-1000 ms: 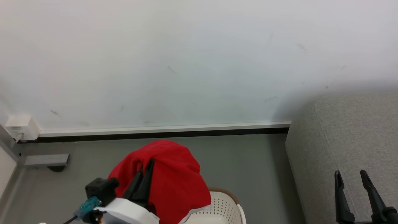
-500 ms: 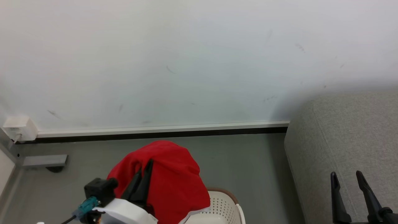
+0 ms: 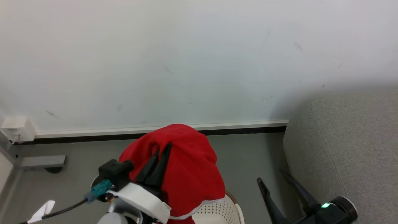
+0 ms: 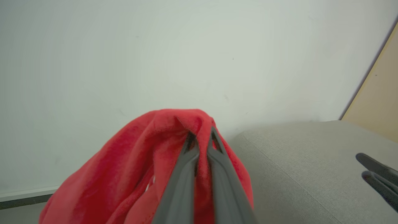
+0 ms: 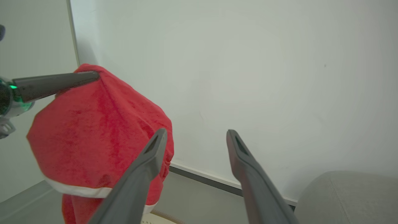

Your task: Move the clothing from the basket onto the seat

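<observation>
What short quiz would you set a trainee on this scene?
1. True or false: the left gripper is shut on the bright red soft fabric garment with white trim.
2. The right gripper is: A) open and empty; B) shut on the garment; C) shut on nothing.
3. Fill in: in the head view, the light grey upholstered sofa stands to the perforated cream plastic basket's ___.
Key: 1 true; 2 A; 3 right.

Head camera looks down on floor (image 3: 248,155), wall (image 3: 186,62) and sofa (image 3: 348,140); both wrist cameras, closer in, face the wall, sharing the red garment (image 5: 93,124) and sofa.
</observation>
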